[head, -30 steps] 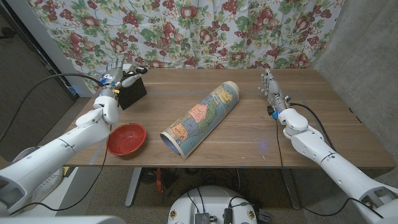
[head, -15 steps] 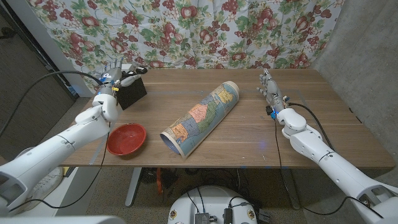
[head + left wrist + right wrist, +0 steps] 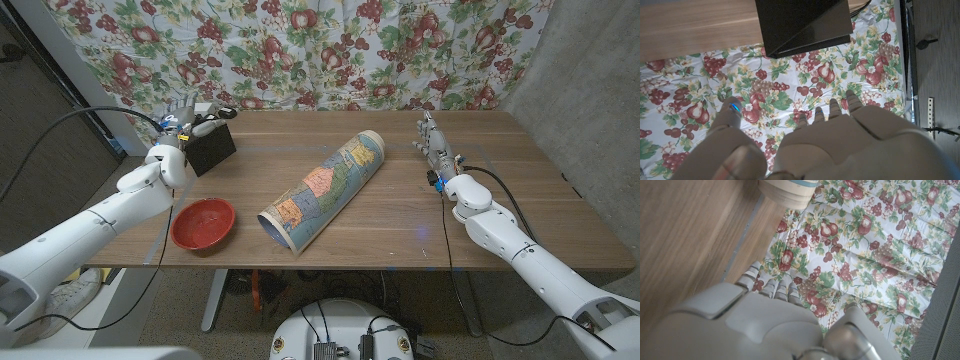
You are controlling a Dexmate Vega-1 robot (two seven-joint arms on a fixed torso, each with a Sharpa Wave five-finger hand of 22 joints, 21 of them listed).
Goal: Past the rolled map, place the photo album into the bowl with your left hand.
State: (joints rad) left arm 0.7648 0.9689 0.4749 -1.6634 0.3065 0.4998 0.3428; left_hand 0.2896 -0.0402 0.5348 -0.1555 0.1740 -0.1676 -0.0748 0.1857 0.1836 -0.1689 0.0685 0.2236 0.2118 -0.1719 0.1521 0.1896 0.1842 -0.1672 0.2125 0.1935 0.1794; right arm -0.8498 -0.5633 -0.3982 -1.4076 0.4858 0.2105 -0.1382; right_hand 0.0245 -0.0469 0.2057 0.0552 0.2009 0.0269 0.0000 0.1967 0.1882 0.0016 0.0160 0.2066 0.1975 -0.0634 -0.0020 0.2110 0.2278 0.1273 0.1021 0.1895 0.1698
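left robot hand (image 3: 188, 118) beside black photo album (image 3: 211, 146), red bowl (image 3: 203, 223) near

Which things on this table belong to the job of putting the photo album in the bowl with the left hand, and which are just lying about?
Part of the job:
- photo album, black, at the table's far left
- bowl, red, near the front edge
- rolled map, the landmark
- left hand, by the album

Just there:
- right hand, at the table's right side
- flowered curtain behind
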